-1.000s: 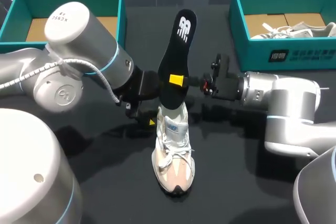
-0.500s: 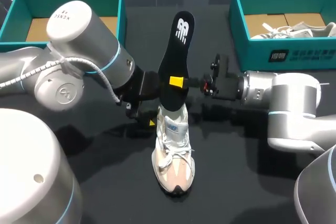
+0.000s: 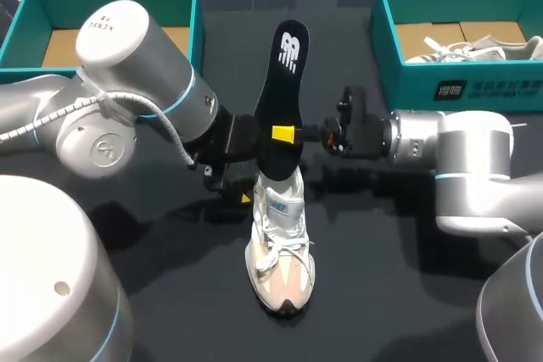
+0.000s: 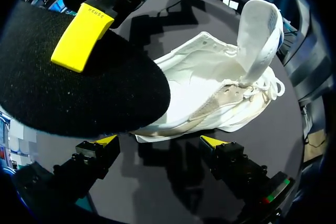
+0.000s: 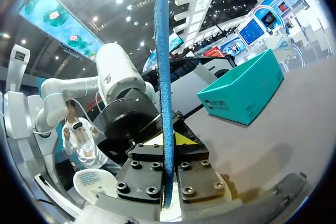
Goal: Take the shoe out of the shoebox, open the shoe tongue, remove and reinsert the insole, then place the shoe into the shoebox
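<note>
pinching the insole (image 3: 284,65) in our right hand (image 3: 287,132), we hold it upright, long axis pointing down into the shoe (image 3: 280,247) on the bench (image 3: 390,294), our left hand (image 4: 160,141) spread wide, empty, beside its heel.

The upright insole (image 3: 282,82) stands over the opening of the shoe (image 3: 280,247), leaving it open. The left gripper (image 4: 160,141) and right gripper (image 3: 285,133) crowd the heel end. The table (image 3: 382,294) around the toe lies free.

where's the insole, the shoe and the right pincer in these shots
insole (image 3: 284,95), head view, on its black face below the logo
shoe (image 3: 279,249), head view, on the laces
right pincer (image 5: 167,169), right wrist view, midway between its fingers, shut on the insole's edge
</note>
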You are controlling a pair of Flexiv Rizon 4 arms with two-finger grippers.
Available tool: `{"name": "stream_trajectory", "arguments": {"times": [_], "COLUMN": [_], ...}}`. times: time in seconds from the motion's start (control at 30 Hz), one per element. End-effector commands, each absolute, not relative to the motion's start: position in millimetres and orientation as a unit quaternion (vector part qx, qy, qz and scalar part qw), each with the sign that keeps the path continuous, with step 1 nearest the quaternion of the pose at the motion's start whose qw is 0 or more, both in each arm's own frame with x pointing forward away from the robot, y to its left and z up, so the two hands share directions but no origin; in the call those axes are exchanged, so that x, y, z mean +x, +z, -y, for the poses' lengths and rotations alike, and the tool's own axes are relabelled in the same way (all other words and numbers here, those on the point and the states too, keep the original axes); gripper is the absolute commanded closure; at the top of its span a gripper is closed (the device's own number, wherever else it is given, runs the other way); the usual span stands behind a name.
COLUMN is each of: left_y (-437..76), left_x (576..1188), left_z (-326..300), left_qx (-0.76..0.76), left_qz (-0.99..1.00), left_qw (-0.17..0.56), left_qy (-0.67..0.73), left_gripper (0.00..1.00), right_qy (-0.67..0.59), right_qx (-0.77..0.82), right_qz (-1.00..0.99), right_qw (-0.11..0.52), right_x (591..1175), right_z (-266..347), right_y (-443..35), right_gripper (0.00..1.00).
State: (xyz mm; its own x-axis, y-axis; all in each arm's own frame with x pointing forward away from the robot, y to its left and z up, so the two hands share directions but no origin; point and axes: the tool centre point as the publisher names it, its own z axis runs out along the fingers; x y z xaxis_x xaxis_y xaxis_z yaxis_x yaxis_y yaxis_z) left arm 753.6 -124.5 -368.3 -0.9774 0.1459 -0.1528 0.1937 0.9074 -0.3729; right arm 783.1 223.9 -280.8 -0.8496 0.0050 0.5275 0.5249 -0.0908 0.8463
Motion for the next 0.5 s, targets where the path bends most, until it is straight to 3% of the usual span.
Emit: {"name": "stream_trajectory", "arguments": {"times": [0.03, 0.5], "left_y": [-369.1, -369.1], "left_x": [754.2, 754.2], "left_z": [125.1, 125.1], "left_qx": [0.088, 0.088], "left_qz": [-0.975, -0.975], "left_qw": [0.060, 0.060], "left_qy": [-0.197, -0.197], "left_gripper": [0.00, 0.00], "right_qy": [-0.707, -0.714], "right_qx": [-0.195, -0.184], "right_qz": [0.652, 0.650], "right_qw": [0.192, 0.185], "right_x": [787.6, 790.0], "right_z": [-227.6, -224.2], "right_y": [-284.1, -294.1], "right_gripper": [1.00, 1.00]}}
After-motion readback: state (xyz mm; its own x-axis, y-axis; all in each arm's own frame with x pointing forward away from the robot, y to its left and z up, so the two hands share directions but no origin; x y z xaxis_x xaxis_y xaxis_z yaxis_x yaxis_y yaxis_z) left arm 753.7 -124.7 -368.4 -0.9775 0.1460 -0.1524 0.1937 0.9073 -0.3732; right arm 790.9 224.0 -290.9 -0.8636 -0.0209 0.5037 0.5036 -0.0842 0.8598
